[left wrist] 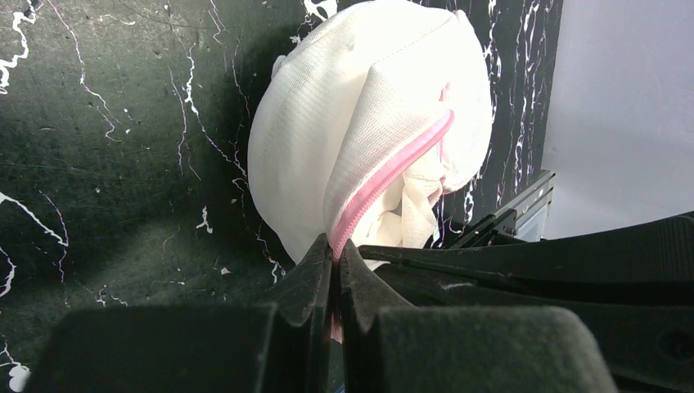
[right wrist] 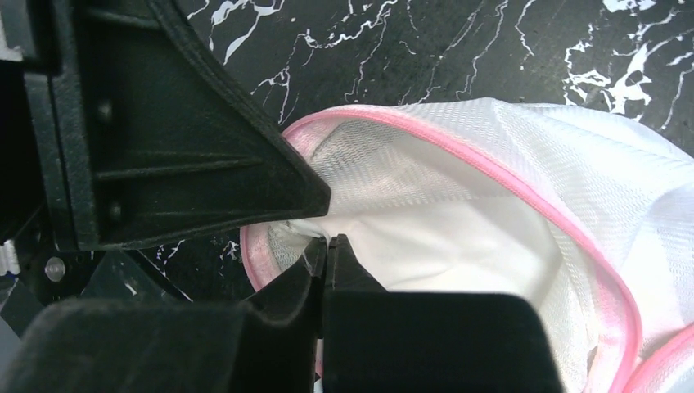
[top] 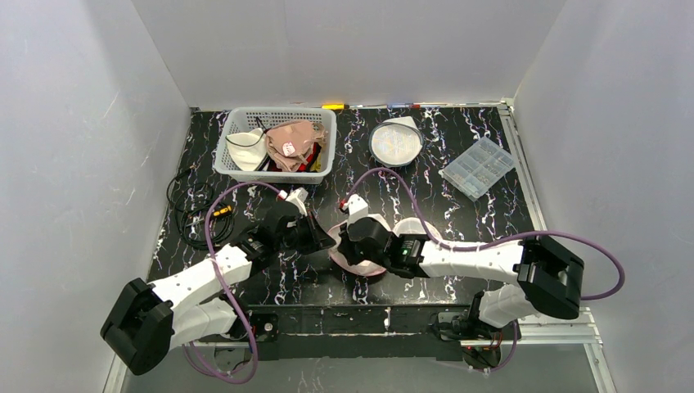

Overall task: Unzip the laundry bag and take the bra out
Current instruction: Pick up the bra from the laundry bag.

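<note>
Centrally on the black marbled table (top: 458,214), just in front of both arms, lies the white mesh laundry bag (top: 370,268), domed and edged with a pink zipper (left wrist: 393,168). The left gripper (left wrist: 335,270) is pressed together on that pink zipper tape at the bag's near edge, pulling a ridge of mesh up towards itself. The right gripper (right wrist: 326,258) reaches in from the other side; its fingers are pressed together right at the mouth of the bag, touching smooth white cloth (right wrist: 442,237) that lies inside (whether they actually nip that cloth cannot be told). The mouth gapes, its pink rim curving around the cloth.

Further back on the left stands a white slatted basket (top: 274,115) holding a white bra (top: 247,149) and a heap of pinkish-beige garments (top: 295,139). Beside it to the right sits a second round mesh bag (top: 395,141), and near that a clear compartment box (top: 478,167). Black cables (top: 192,209) coil at the table's left edge.
</note>
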`<state>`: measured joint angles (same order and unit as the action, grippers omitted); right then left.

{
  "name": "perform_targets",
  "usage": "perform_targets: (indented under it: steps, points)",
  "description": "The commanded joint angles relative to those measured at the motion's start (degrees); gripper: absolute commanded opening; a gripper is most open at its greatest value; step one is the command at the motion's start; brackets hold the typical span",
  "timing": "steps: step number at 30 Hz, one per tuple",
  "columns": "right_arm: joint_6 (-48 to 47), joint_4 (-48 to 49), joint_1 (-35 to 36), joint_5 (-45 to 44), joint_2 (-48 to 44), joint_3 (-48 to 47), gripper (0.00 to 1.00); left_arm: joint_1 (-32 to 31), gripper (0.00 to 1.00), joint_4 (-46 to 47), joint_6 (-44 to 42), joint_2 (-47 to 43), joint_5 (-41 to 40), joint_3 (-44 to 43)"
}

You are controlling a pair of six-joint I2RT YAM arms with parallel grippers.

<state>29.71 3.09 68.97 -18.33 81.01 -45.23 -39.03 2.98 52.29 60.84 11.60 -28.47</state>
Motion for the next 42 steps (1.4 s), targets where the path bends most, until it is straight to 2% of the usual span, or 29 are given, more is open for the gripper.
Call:
perform_targets:
  steps: [1,17,24,26,30,31,33,35,39,42]
  points:
    - [0.51,-0.74,0.01,-6.05,-3.04,0.26,0.01,-0.2,0.0,-0.29,-0.5,-2.14,0.15,1.24]
    - [3.94,-8.8,-0.13,-12.72,-16.63,7.88,0.01,-0.25,0.0,0.21,-3.39,2.89,-1.62,2.09]
    - [7.36,-7.79,-1.65,-15.45,-21.01,11.46,0.01,-0.75,0.0,0.12,-7.61,6.94,-2.29,1.31]
    - [7.13,-6.67,-1.79,-14.85,-21.89,11.94,0.01,-0.94,0.0,0.22,-7.9,8.26,-2.21,1.1]
    - [4.91,-3.57,-1.79,-7.82,-21.69,11.95,0.01,-1.39,0.0,1.06,-7.37,9.62,-2.28,1.09]
    - [4.51,-2.83,-1.82,-6.21,-21.2,11.54,0.1,-1.47,0.0,1.2,-7.23,9.71,-2.32,1.01]
    - [3.78,-1.81,-1.82,-3.48,-20.42,10.65,0.36,-1.6,0.0,1.23,-7.21,9.7,-2.46,0.68]
    - [2.83,-1.06,-1.8,-0.5,-19.22,9.93,0.58,-1.7,0.0,1.24,-7.14,9.53,-2.57,0.46]
    - [1.71,-1.98,-1.77,3.21,-16.4,7.25,0.83,-1.89,0.0,1.23,-6.93,9.69,-2.43,0.26]
    - [0.92,-2.08,-1.46,4.67,-14.4,5.91,0.96,-2.1,0.0,1.24,-6.4,9.91,-2.47,0.42]
